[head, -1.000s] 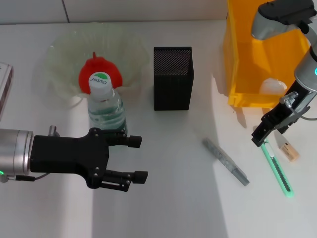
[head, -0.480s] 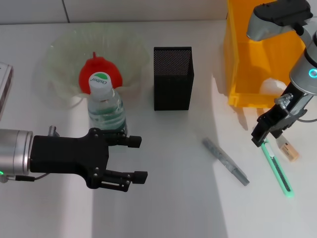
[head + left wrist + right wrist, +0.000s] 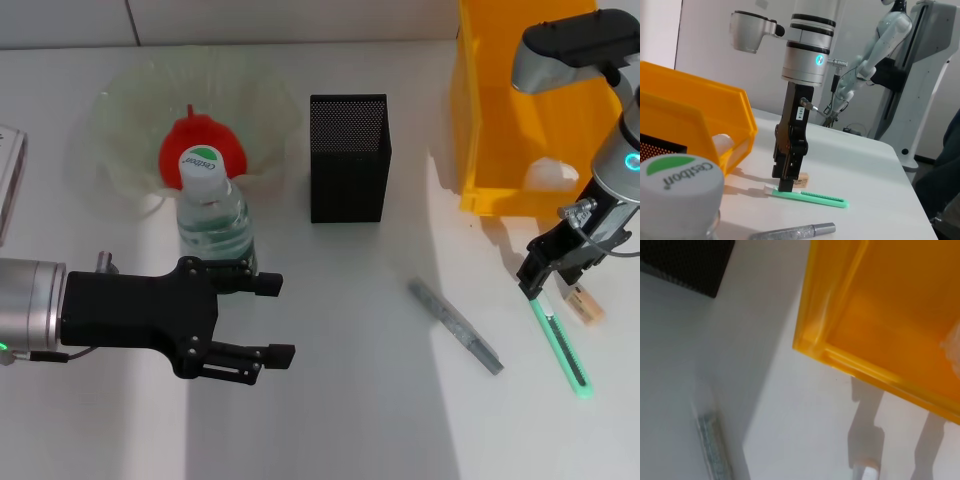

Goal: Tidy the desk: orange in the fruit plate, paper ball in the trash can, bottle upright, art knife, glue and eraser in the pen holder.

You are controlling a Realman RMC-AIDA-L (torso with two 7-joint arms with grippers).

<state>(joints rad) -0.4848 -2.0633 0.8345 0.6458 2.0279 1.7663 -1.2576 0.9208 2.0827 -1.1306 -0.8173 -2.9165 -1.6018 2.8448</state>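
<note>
The orange [image 3: 195, 143] lies in the translucent fruit plate [image 3: 120, 120]. The bottle [image 3: 212, 218] stands upright in front of the plate, its cap [image 3: 680, 176] close in the left wrist view. My left gripper [image 3: 272, 319] is open just in front of the bottle, holding nothing. The black mesh pen holder [image 3: 348, 158] stands mid-table. The grey glue stick [image 3: 455, 326], green art knife [image 3: 558, 342] and eraser [image 3: 583, 303] lie on the table at the right. My right gripper [image 3: 533, 284] is down at the knife's far end [image 3: 786, 186]. The paper ball [image 3: 552, 175] lies in the yellow trash can [image 3: 500, 110].
A white object [image 3: 8, 170] sits at the table's left edge. The yellow trash can [image 3: 880, 315] stands close behind my right gripper. Bare table lies between the pen holder and the glue stick [image 3: 715, 445].
My right gripper has shifted slightly right and lower over the knife's far end. The knife, the other objects and the left arm have not moved.
</note>
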